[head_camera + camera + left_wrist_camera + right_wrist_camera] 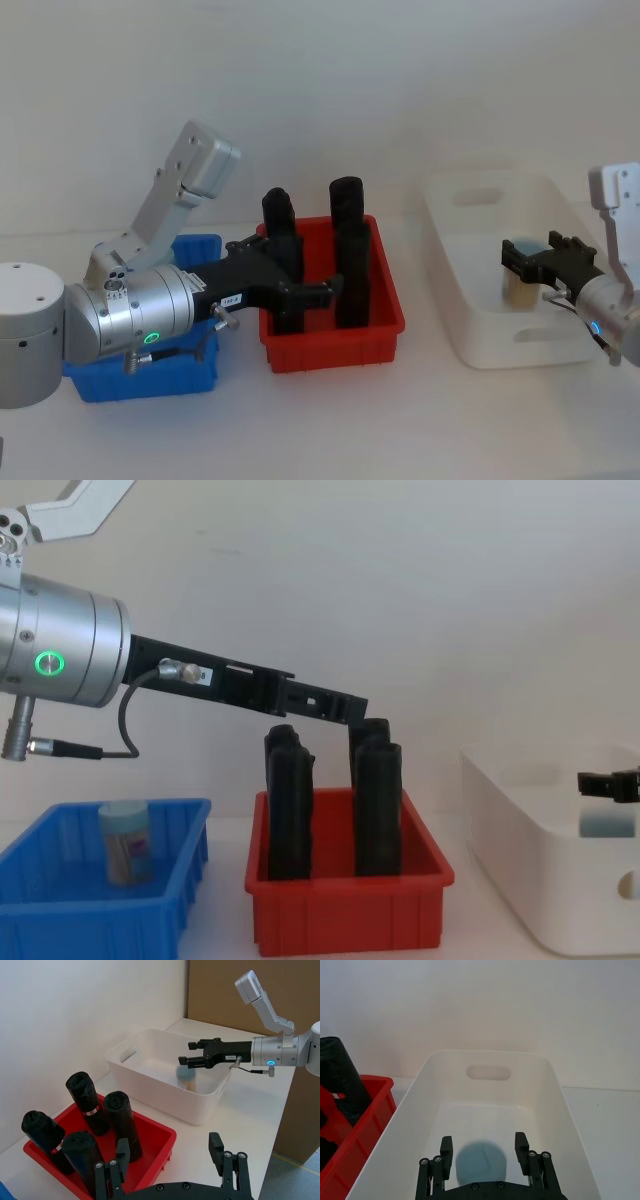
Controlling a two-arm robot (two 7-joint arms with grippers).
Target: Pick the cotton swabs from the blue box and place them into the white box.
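**Blue Box to White Box: Station State**

Blue plastic marks the leftmost container. The blue box [60,900] stands on the table [430,420] with one swab tub [125,842] upright inside it, pale blue lid uppermost.

The left arm passes above the blue box. The left gripper [169,1142] reaches out over the red bin [330,350] just beside that box. Its jaws are spread apart and nothing lies between them. In the chest view the fingertips sit near the tops of the black upright objects [347,200], four of which stand in the red bin.

The white box [500,345] stands to the right of the red bin, apart from it, handle hole in the far wall.

The right gripper [483,1140] hangs over the near end of the white box. Its jaws are spread wider than the second swab tub [481,1162], with a gap on each side of the lid. That tub is inside the white box's walls, just below the fingertips. Whether it rests on the box floor cannot be determined.
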